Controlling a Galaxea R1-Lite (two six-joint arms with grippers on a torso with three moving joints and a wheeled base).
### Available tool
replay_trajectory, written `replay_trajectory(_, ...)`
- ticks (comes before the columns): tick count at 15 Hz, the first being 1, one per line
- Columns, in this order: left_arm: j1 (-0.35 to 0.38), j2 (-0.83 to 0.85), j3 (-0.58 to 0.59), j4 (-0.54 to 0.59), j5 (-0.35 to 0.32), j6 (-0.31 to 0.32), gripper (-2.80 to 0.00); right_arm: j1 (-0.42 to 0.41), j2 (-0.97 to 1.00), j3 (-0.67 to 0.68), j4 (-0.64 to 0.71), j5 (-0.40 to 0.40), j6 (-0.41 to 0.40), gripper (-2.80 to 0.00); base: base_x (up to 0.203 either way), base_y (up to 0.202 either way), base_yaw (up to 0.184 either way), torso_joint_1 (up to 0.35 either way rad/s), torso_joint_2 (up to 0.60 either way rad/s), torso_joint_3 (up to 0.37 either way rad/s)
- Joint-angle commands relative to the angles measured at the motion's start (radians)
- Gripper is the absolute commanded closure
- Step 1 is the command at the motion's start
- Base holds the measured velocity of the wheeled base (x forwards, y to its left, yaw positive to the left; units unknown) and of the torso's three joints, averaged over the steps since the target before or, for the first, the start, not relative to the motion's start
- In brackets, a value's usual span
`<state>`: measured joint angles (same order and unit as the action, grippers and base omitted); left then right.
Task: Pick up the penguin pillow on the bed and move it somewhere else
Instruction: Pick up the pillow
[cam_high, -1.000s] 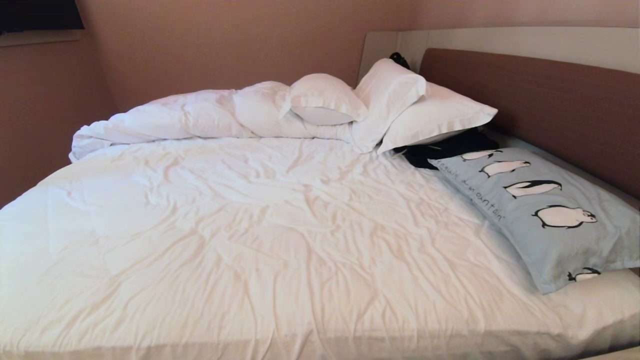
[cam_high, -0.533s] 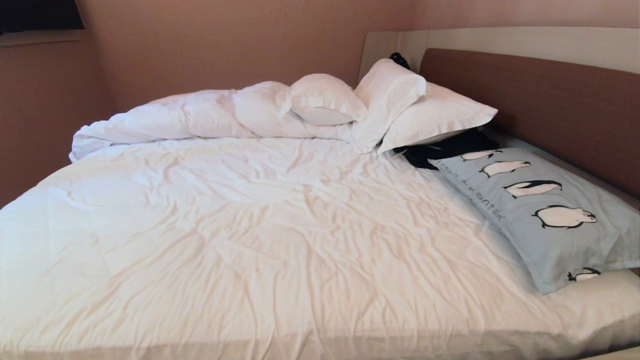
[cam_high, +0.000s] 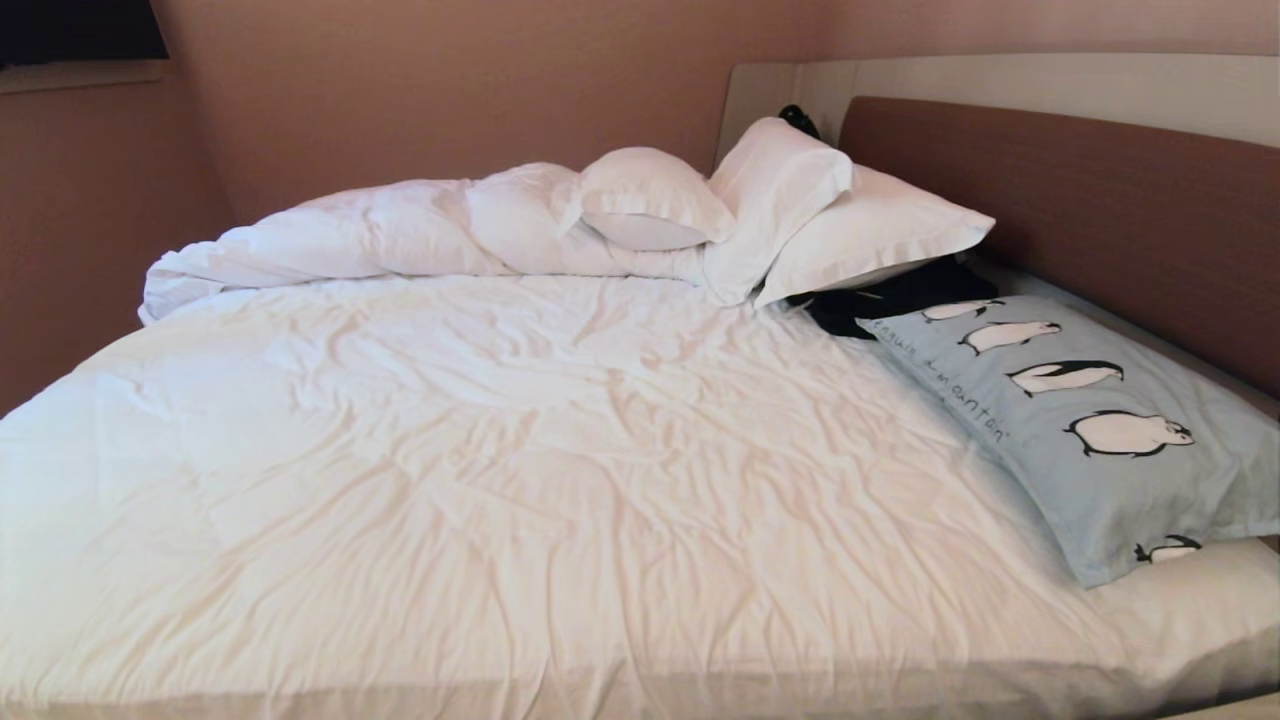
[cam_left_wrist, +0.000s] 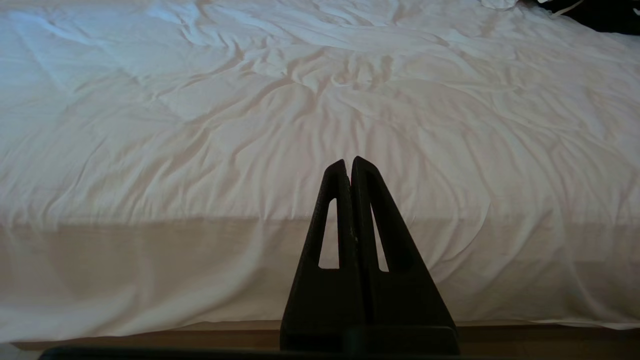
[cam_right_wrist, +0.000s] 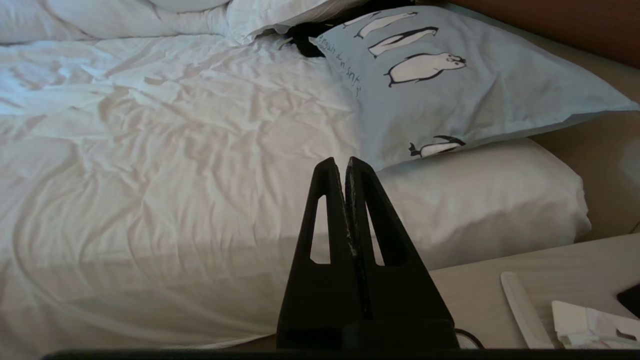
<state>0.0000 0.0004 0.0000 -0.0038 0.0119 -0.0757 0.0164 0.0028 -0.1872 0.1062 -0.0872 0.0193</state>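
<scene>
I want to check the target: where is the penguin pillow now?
In the head view the penguin pillow lies on the bed's right side, against the brown headboard, beside a dark cloth under the white pillows.

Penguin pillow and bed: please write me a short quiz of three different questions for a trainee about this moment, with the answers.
1. True or false: the penguin pillow lies by the brown headboard, on the robot's right.
2. Which is already holding the pillow? A) the left gripper B) the right gripper C) neither
3. Fill in: between the penguin pillow and the white pillows lies a ____ coloured item.

Key: 1 true. 2 C; both grippers are shut and short of the bed, holding nothing. 3 black; what it is cannot be told.
</scene>
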Motion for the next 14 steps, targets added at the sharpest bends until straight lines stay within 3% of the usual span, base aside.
replay_trajectory(1,0.0,0.0,0.003,-0.001,0.0,-0.001,0.0,0.0,-0.001,0.06,-0.104,0.015,-0.014,0.0,0.0,0.0,0.0,0.0,0.0,0.0)
replay_trajectory(7,0.0,0.0,0.003,-0.001,0.0,-0.001,0.0,0.0,-0.001,0.184,-0.204,0.069,-0.03,0.0,0.0,0.0,0.0,0.0,0.0,0.0)
replay_trajectory(14,0.0,0.0,0.003,-0.001,0.0,-0.001,0.0,0.0,-0.003,0.186,-0.102,0.083,-0.016,0.0,0.0,0.0,0.0,0.0,0.0,0.0)
